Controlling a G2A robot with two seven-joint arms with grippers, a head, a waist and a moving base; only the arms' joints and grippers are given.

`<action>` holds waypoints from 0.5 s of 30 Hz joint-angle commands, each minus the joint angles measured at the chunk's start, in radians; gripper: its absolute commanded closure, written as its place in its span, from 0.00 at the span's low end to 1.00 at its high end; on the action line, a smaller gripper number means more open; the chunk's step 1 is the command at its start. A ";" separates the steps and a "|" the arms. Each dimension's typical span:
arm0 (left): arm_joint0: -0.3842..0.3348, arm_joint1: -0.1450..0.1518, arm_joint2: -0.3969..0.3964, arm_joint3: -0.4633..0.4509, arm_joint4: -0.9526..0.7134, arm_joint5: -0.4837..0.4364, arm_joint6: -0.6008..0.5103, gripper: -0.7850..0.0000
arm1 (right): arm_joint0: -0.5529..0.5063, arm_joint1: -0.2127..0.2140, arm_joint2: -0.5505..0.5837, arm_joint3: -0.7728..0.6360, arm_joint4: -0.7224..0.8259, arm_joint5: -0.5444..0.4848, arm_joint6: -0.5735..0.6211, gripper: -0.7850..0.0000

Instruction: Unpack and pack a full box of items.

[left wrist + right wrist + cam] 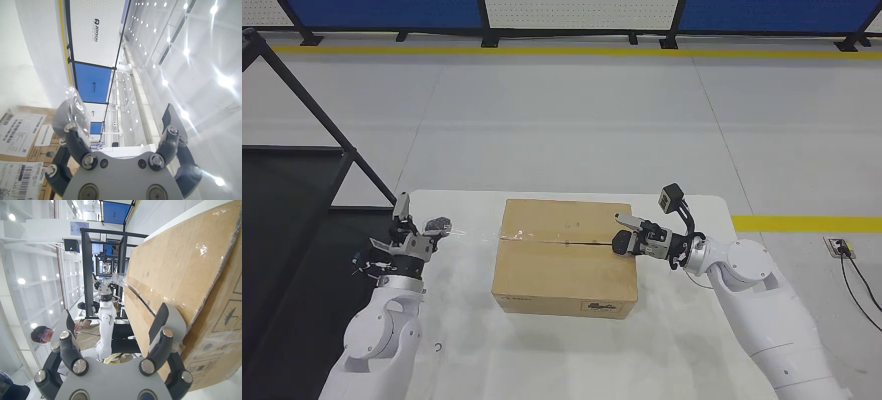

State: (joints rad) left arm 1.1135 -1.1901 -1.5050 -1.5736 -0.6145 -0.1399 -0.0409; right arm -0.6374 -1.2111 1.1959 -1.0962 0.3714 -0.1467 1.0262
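Closer, clear tape (74, 103) on left end effector (117, 115)

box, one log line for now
box: flaps shut | left gripper: open, tape on it | right gripper: open at top seam

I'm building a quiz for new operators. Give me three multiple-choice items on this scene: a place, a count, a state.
1. Where is the right gripper? A) at the box's top seam B) on the floor C) at a shelf
2. How many boxes stand on the table? A) three B) one C) two
3. The box's top flaps are: A) torn off B) wide open C) shut
Answers: 1 A, it sits open at the seam's end; 2 B, a single brown box shows; 3 C, both flaps lie flat.
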 commanded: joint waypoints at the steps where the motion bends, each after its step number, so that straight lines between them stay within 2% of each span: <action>1: 0.002 -0.001 -0.006 -0.013 0.005 -0.002 0.001 0.00 | 0.000 0.000 0.000 0.000 0.000 0.000 0.000 0.00; 15: -0.001 -0.004 -0.036 -0.083 0.049 -0.005 -0.020 0.00 | 0.000 0.000 0.000 0.000 0.000 0.000 0.000 0.00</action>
State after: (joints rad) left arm 1.1140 -1.1942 -1.5411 -1.6507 -0.5739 -0.1451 -0.0582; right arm -0.6374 -1.2111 1.1959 -1.0962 0.3714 -0.1467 1.0262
